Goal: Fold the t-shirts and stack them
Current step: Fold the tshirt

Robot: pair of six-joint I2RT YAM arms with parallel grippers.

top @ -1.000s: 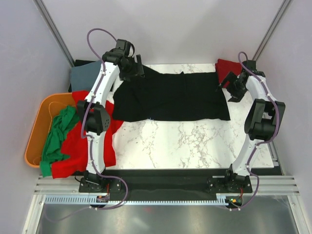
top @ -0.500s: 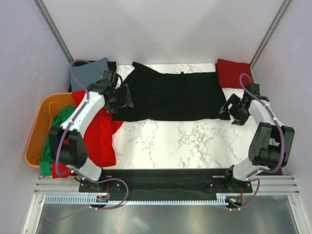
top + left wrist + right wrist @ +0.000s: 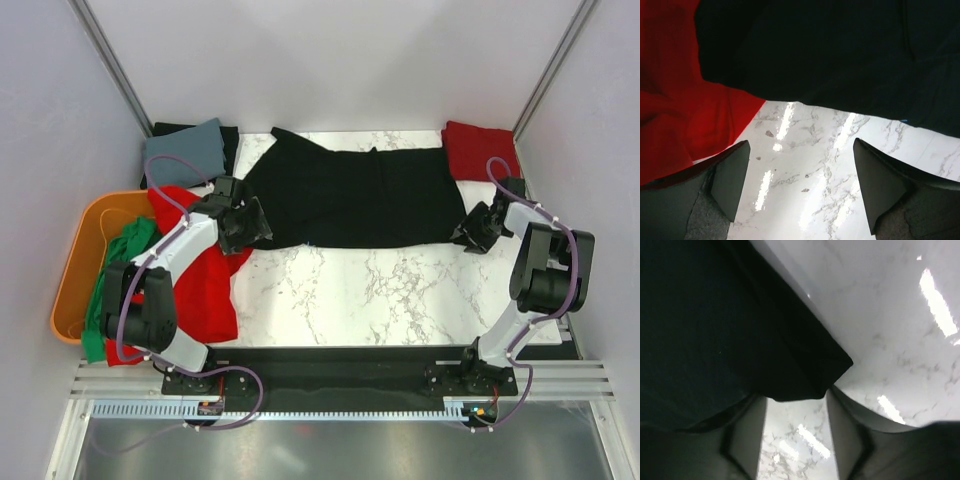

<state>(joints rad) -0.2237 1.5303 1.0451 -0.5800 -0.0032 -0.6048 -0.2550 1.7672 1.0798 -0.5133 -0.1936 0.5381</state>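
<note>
A black t-shirt (image 3: 350,198) lies spread flat across the back of the table. My left gripper (image 3: 250,222) is open at its near left corner, low over bare marble, with nothing between its fingers (image 3: 732,175). The black t-shirt's hem (image 3: 830,60) lies just ahead of the left gripper (image 3: 800,185). My right gripper (image 3: 470,228) is at the near right corner, and in the right wrist view that gripper (image 3: 796,400) has its jaws apart. The black corner (image 3: 810,370) reaches in between their tips. A red t-shirt (image 3: 205,285) lies at the left.
A folded red shirt (image 3: 480,148) sits at the back right and a folded grey-blue one (image 3: 183,152) at the back left. An orange tub (image 3: 72,270) off the table's left edge holds a green shirt (image 3: 120,275). The enclosure walls stand close on both sides.
Both arms have come from the shirt's far corners toward me, down its sides to the near corners. The black t-shirt has stayed flat on the table.
</note>
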